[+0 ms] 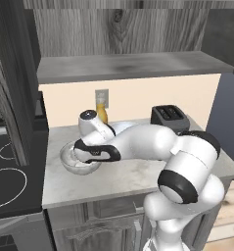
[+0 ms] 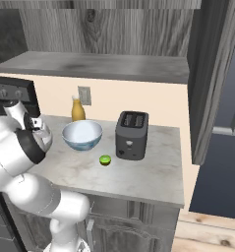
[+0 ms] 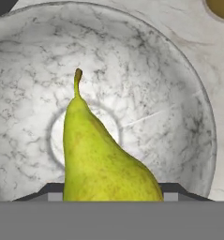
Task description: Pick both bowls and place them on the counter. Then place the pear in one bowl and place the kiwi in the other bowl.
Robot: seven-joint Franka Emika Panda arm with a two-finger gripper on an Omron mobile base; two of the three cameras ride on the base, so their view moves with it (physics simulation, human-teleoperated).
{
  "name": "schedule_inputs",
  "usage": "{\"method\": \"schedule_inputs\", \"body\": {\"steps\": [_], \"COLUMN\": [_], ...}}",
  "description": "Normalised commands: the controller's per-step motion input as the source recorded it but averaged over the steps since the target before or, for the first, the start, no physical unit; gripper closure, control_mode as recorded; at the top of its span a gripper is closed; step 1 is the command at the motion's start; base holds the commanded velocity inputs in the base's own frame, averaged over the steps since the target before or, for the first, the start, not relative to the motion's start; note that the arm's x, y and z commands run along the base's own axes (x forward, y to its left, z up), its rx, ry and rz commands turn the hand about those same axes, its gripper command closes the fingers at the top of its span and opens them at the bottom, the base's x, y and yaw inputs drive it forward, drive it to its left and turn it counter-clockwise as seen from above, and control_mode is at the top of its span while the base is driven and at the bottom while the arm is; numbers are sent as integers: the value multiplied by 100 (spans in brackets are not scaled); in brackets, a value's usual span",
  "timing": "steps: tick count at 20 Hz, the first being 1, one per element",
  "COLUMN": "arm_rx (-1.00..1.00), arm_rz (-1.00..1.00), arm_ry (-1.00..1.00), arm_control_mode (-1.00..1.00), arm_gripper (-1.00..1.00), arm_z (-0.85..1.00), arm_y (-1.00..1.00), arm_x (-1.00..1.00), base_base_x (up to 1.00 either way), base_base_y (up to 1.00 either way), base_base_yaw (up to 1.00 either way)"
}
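Yellow-green pear (image 3: 101,154), grey-white marbled bowl (image 3: 179,93)

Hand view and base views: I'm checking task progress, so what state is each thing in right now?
Pear: between the gripper fingers, hanging over the marbled bowl.
Marbled bowl: upright on the counter, nothing resting inside.
Blue-patterned bowl: upright on the counter, empty.
Kiwi: on the counter, beside the toaster.

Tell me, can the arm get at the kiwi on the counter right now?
Probably not yet: the end effector holds the pear over the marbled bowl. The kiwi lies clear in front of the toaster.
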Motion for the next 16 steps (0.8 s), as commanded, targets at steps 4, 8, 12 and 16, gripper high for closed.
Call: {"method": "schedule_inputs", "body": {"steps": [4, 8, 12, 16], "arm_rx": [0, 0, 0, 0], "arm_rz": [0, 0, 0, 0], "arm_ry": [0, 0, 0, 0], "arm_control_mode": [-100, -100, -100, -100], "arm_gripper": [100, 100, 100, -100], "arm_z": [-25, -20, -24, -18], "arm_y": [14, 18, 16, 19], "arm_x": [10, 3, 2, 10], "base_base_x": [0, 0, 0, 0], "base_base_y": [0, 0, 0, 0], "base_base_yaw": [0, 0, 0, 0]}}
